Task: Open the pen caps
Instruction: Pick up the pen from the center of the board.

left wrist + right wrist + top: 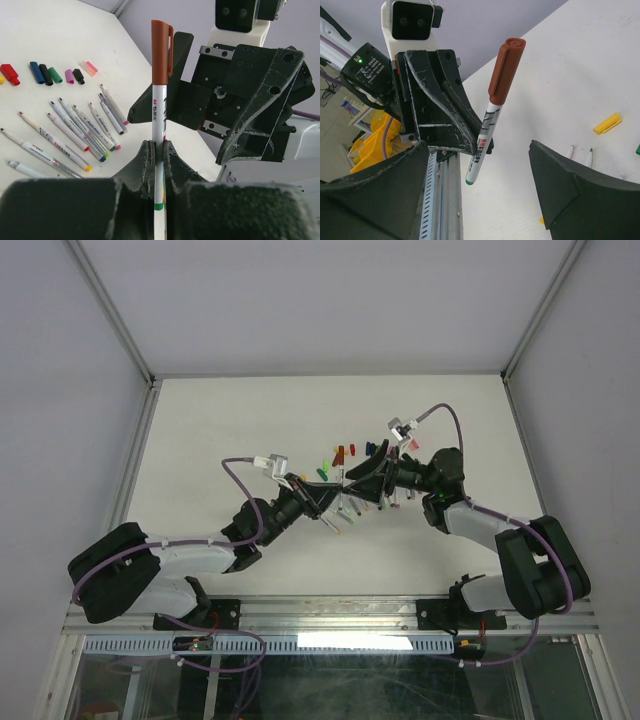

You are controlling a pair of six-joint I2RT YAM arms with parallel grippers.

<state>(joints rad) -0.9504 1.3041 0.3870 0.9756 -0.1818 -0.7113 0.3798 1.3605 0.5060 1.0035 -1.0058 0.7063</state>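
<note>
My left gripper (158,147) is shut on the white barrel of a pen (158,110), which is held slanted above the table with its brown cap (161,50) still on. In the right wrist view the same pen (485,135) and its brown cap (506,70) show in the gap of my right gripper (479,150), which is open and touches neither. Both grippers meet over the table's middle (345,485). Several loose pen caps (46,74) in red, blue, black, green, purple and pink lie in a row. Several uncapped pens (75,132) lie side by side near them.
A yellow cap (607,123) lies alone on the white table. The slotted metal rail (440,200) runs along the table's near edge. Grey enclosure walls (60,390) stand on the left, right and back.
</note>
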